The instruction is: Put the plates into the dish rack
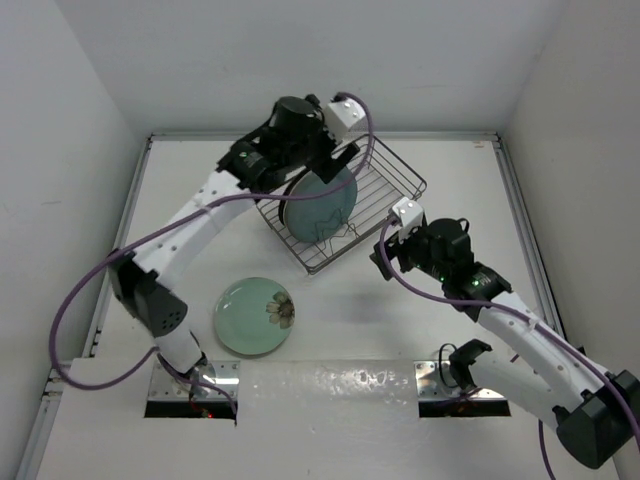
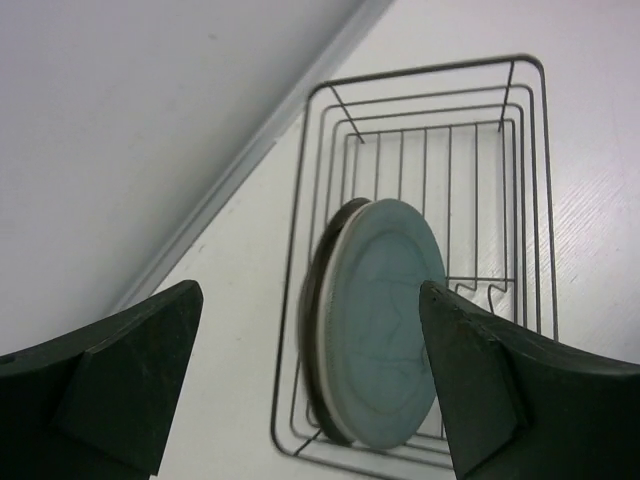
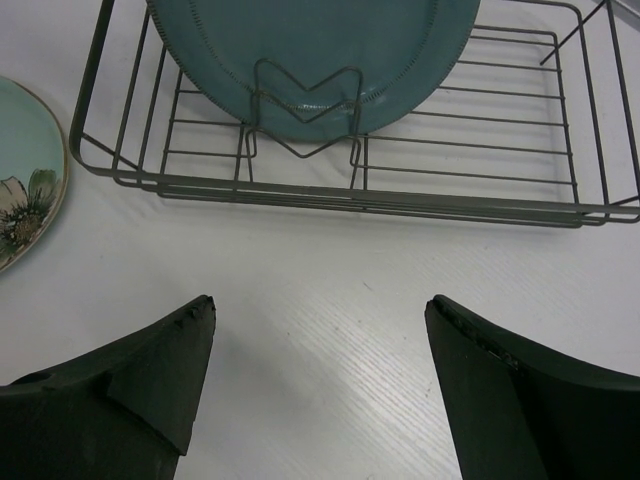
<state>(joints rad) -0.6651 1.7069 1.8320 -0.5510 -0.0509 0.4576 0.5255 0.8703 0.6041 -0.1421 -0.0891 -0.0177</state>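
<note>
Now, a teal plate (image 1: 322,205) stands upright in the rack (image 1: 392,186).

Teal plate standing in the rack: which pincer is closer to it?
Left. The left pincer hangs open just above the teal plate in the dish rack; the right pincer is open outside the rack, facing its long side.
</note>
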